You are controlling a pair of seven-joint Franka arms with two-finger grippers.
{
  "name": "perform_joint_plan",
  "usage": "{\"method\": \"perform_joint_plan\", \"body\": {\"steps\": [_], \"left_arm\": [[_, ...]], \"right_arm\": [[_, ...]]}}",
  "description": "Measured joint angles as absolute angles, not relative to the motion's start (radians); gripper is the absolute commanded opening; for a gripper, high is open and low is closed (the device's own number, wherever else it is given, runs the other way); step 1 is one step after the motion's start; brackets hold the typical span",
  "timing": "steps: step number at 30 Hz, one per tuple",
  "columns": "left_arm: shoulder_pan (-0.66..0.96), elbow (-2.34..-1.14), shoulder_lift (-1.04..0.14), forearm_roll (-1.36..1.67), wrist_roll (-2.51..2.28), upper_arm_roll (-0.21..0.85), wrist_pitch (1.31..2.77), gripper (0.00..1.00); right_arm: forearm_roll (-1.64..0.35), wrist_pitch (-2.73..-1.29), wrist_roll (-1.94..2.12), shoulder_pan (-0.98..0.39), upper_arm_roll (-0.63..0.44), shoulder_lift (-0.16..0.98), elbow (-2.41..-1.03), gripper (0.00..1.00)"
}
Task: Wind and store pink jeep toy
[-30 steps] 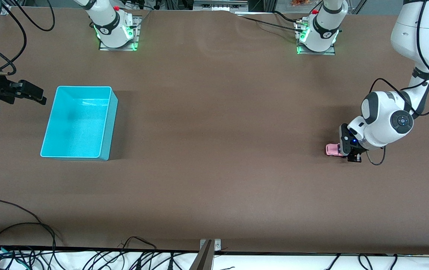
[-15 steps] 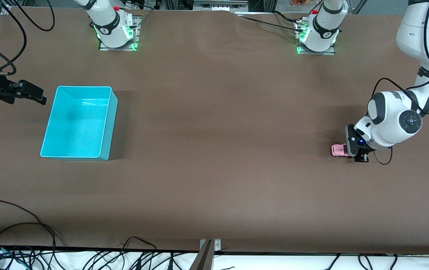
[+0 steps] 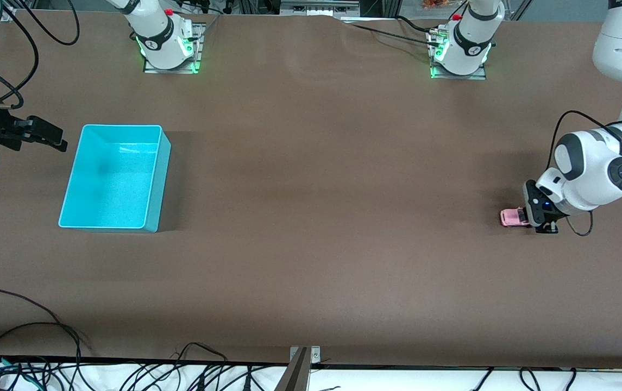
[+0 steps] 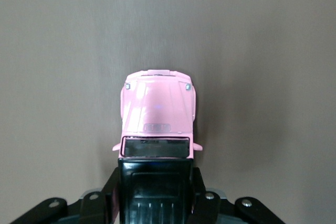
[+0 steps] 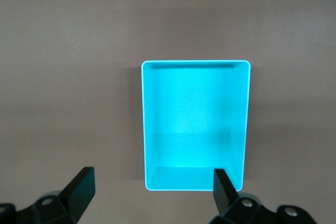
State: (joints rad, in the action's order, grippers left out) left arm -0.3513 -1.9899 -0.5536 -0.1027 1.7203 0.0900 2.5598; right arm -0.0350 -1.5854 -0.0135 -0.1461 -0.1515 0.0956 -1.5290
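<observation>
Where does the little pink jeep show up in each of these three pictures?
Front view: the pink jeep sits on the table at the left arm's end, its rear in the left gripper.
Left wrist view: the jeep fills the middle, its black rear pinched between the fingers.
Right wrist view: not in it; only the turquoise bin shows.
Shared landmark: the brown table, in all three.

This was a robotics lab: bolted arm bases (image 3: pixel 168 43) at twelve o'clock, loose cables (image 3: pixel 33 353) trailing at six.
</observation>
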Motion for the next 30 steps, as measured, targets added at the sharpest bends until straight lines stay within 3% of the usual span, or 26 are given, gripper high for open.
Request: {"method": "perform_joint_plan", "body": {"steps": [24, 25, 26, 28, 29, 30], "left_arm": [[-0.511, -1.886, -0.615, -0.103, 1.943, 0.089, 2.552, 0.0], [-0.514, -1.884, -0.617, -0.103, 1.947, 0.089, 2.552, 0.05], [-0.517, -1.881, -0.618, -0.103, 1.95, 0.089, 2.552, 0.19], [-0.519, -1.877, -0.62, -0.103, 1.953, 0.089, 2.549, 0.81], [-0.519, -1.876, -0.621, -0.103, 1.954, 0.089, 2.547, 1.0], [-0.519, -1.874, -0.621, -0.103, 1.954, 0.089, 2.545, 1.0]], "right_arm": [[-0.035, -1.585, -0.013, -0.146, -0.152, 0.096, -1.529, 1.0], [-0.035, -1.585, -0.013, -0.146, -0.152, 0.096, -1.529, 1.0], [-0.035, -1.585, -0.013, -0.146, -0.152, 0.096, -1.529, 1.0], [-0.035, -1.585, -0.013, -0.146, -0.152, 0.096, -1.529, 1.0], [-0.035, -1.585, -0.013, -0.146, -0.152, 0.096, -1.529, 1.0], [-0.035, -1.585, -0.013, -0.146, -0.152, 0.096, -1.529, 1.0]]}}
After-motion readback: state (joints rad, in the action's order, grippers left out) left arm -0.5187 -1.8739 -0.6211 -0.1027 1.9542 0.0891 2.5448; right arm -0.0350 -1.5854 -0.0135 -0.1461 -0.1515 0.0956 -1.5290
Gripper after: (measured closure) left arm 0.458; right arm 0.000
